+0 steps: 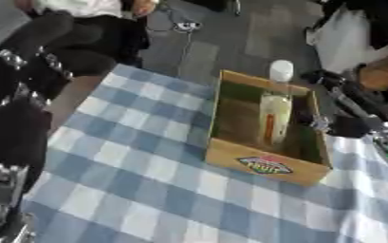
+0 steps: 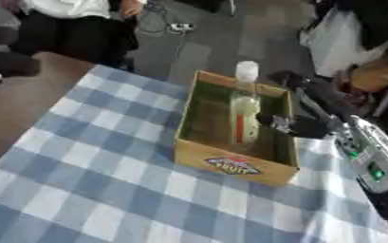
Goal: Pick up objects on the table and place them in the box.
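Standing upright inside the cardboard box (image 1: 267,163), a clear bottle (image 2: 244,111) with a white cap and an orange streak down its label rises above the box's walls, near the middle of the box. The box sits on the blue-and-white checked tablecloth (image 1: 139,166) toward the table's far right part, a fruit logo on its near wall. The right hand (image 2: 300,126) reaches in over the box's right wall, its dark fingers beside the lower half of the bottle; they are spread wide and have let go of it. The left arm (image 1: 14,137) shows along the left edge of the left eye view, but its hand cannot be made out. By my judgement the step in hand is the end of setting the bottle down in the box. To do it well, the bottle's base should stay flat on the box floor as the hand draws away, since a tall, narrow bottle would tip easily against the wall. The fingers should stay open and the hand lift up and away over the right wall without brushing the cap or dragging the light box across the cloth.
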{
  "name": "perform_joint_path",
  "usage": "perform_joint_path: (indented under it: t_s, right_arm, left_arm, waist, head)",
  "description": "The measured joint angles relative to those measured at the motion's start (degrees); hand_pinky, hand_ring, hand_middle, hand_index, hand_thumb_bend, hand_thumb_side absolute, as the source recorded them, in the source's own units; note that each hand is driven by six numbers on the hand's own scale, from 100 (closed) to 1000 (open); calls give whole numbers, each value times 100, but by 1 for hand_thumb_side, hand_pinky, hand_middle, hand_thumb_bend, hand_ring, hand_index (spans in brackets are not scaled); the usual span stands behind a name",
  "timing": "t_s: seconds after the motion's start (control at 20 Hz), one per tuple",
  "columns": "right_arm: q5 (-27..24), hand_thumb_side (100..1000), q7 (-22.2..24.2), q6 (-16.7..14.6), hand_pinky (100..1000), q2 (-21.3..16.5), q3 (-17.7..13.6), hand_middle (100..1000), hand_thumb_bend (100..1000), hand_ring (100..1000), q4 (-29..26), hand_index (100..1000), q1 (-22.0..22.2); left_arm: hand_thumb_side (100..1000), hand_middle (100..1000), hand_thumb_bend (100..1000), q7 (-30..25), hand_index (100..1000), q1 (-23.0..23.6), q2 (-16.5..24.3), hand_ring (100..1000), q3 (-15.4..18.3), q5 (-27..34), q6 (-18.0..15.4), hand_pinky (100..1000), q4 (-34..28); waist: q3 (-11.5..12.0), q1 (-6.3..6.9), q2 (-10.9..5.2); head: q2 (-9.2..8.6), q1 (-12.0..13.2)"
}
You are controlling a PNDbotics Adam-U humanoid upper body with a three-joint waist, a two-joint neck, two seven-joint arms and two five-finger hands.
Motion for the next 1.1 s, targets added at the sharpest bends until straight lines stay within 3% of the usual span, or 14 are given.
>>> perform_joint_path:
  t_s: [0.2,0.35,0.4,0.45,0.5,0.55,0.6,0.7,0.85,0.95,1.1]
  right_arm:
    - [-305,1000,-322,121,807,-1,-114,782,635,735,-342,909,394]
    - [-779,1000,-745,227,741,-1,-237,739,564,692,-965,898,1007]
    - [-967,1000,-881,269,626,-5,-286,671,438,616,-1243,839,1239]
    - [-1172,1000,-1026,317,552,-3,-352,635,403,582,-1578,823,1485]
    - [-1373,1000,-1173,368,468,26,-432,588,307,534,-1928,787,1762]
    - [-1556,1000,-1318,429,533,83,-517,624,379,571,-2281,816,2041]
    - [-1722,1000,-1454,498,349,148,-595,525,261,459,-2628,746,2287]
    - [-1968,1000,-1719,597,296,372,-742,498,200,421,-3258,710,2688]
    - [-2148,1000,-2107,723,296,834,-975,493,172,421,-4076,707,3242]
    - [-2169,1000,-2329,734,304,1105,-1099,498,156,429,-4416,707,3403]
    - [-2173,1000,-2682,494,315,1419,-1261,501,138,437,-4608,698,3459]
  left_arm:
    - [877,788,328,25,920,105,56,675,13,-12,22,731,0]
    - [876,789,328,73,919,213,116,676,59,-55,52,732,0]
    - [876,789,329,95,918,243,142,676,78,-68,60,733,0]
    - [876,789,329,114,918,289,166,676,103,-86,73,733,0]
    - [876,789,328,141,918,346,202,676,133,-107,81,733,0]
    - [876,789,329,172,918,397,229,676,163,-127,89,733,0]
    - [878,788,327,201,918,431,257,675,188,-149,100,732,0]
    - [879,788,326,258,918,528,313,674,249,-190,118,731,-1]
    - [881,787,324,359,918,680,377,673,338,-255,160,731,-1]
    - [883,787,323,421,918,764,410,672,397,-295,179,730,-1]
    - [882,787,323,505,918,871,453,673,479,-354,213,731,-1]
  waist:
    - [-237,75,-146]
    - [-453,164,-190]
    - [-511,196,-225]
    - [-576,231,-263]
    - [-662,265,-298]
    - [-753,308,-325]
    - [-814,361,-336]
    - [-935,473,-338]
    - [-1149,623,-388]
    - [-1247,701,-397]
    - [-1411,812,-397]
  head:
    - [44,67]
    - [50,154]
    - [64,193]
    - [96,241]
    - [113,293]
    - [129,346]
    - [144,389]
    - [150,489]
    - [149,651]
    - [126,723]
    - [87,794]
